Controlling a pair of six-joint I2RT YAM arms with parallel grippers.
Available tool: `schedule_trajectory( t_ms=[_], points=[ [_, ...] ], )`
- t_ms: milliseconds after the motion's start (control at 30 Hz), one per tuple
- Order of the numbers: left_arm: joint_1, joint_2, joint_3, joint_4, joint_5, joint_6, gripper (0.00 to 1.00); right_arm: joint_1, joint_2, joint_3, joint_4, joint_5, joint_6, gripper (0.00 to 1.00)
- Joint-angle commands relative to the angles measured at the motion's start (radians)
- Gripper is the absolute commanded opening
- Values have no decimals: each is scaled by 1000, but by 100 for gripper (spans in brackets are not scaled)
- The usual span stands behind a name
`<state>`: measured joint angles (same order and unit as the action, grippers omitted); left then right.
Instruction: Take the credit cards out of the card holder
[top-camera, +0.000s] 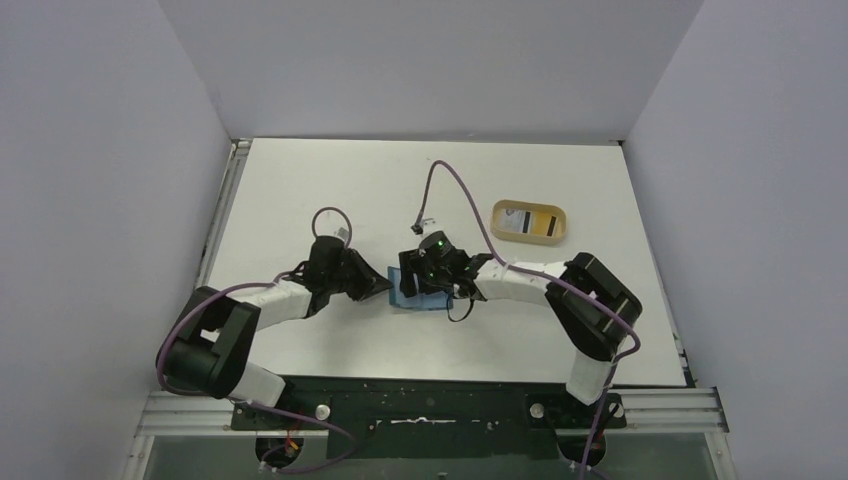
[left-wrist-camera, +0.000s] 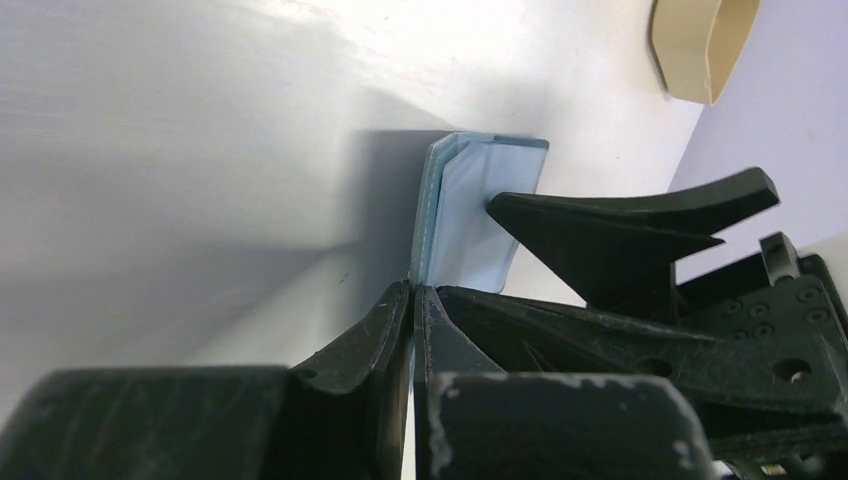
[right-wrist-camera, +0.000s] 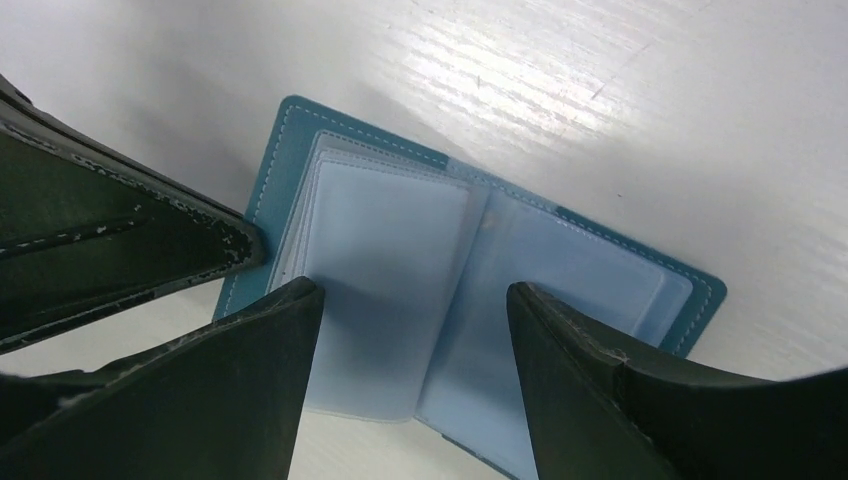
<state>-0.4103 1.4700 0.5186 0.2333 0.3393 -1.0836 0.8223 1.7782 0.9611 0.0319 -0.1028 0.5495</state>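
The teal-blue card holder (top-camera: 420, 299) lies open on the table, its clear plastic sleeves (right-wrist-camera: 390, 240) facing up. My left gripper (left-wrist-camera: 413, 290) is shut on the left cover's edge (left-wrist-camera: 432, 215) and holds that cover tilted up. My right gripper (right-wrist-camera: 415, 290) is open, its fingers straddling the sleeves just above them, and one of its fingers (left-wrist-camera: 620, 225) rests against the inner page. A whitish credit card with a black stripe (top-camera: 522, 224) lies in the tan tray (top-camera: 556, 224). I cannot tell if any card is inside the sleeves.
The tan tray stands at the back right, also seen in the left wrist view (left-wrist-camera: 690, 45). A loose purple cable (top-camera: 455, 180) arcs over the table behind the right gripper. Grey walls close in the table on three sides.
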Motion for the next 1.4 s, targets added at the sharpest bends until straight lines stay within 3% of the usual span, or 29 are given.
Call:
schedule_trajectory(
  t_ms=[0,333,667,833,1000,1367],
  points=[
    [2,-30,47,-7,-2,30,0,51,14,62,-208,169,-81,69],
    [4,-54,70,-58,-12,60,0,80,9,69,-334,312,-155,70],
    [-23,-131,213,-356,-106,219,0,-31,-155,32,-474,427,-196,74],
    [-84,-133,294,-479,-190,285,0,-75,-295,22,-443,335,-220,77],
    [-123,-110,320,-507,-232,301,0,-46,-365,27,-331,100,-240,78],
    [-135,-50,262,-448,-235,280,0,32,-128,95,-114,-23,-153,79]
  ],
)
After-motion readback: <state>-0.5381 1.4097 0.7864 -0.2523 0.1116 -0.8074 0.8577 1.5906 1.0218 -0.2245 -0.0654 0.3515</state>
